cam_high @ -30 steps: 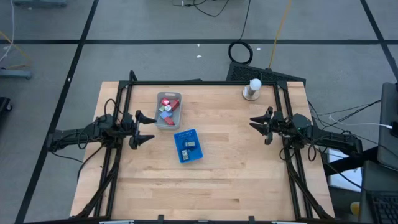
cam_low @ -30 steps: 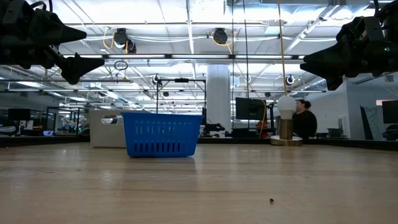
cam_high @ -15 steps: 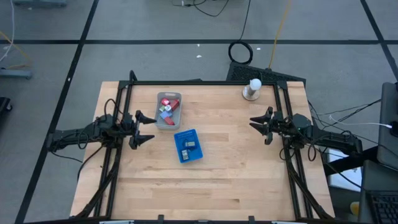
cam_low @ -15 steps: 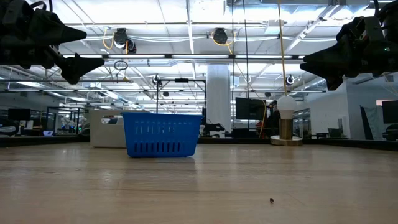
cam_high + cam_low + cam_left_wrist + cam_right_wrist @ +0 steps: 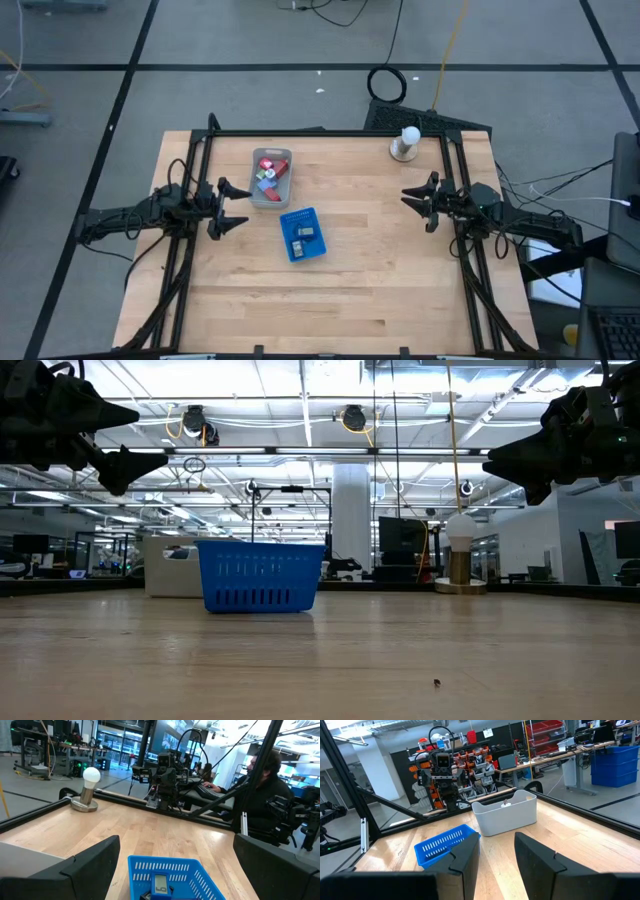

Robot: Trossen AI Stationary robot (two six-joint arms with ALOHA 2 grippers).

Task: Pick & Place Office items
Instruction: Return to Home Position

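The office items (image 5: 268, 176) are tiny red, pale blue and white pieces lying in the grey tray (image 5: 281, 154) on the table's far left part. Two more small pieces (image 5: 303, 238) lie in a blue basket (image 5: 291, 218) just nearer; one (image 5: 160, 883) shows in the left wrist view. My left gripper (image 5: 246, 207) hovers open, level with the gap between tray and basket, to their left. My right gripper (image 5: 412, 207) hovers part shut over the table's right part, far from both. In the low view both grippers (image 5: 150, 437) (image 5: 497, 457) hang well above the table top.
A white knob on a round base (image 5: 406, 142) stands near the far right corner. A black frame (image 5: 320, 131) runs along the table's far edge and sides. Bare wood (image 5: 330, 300) fills the near half. A person (image 5: 265, 780) sits beyond the table's right side.
Both arms have kept still. In the low view a person who stood in the room behind the white knob has passed out of sight.
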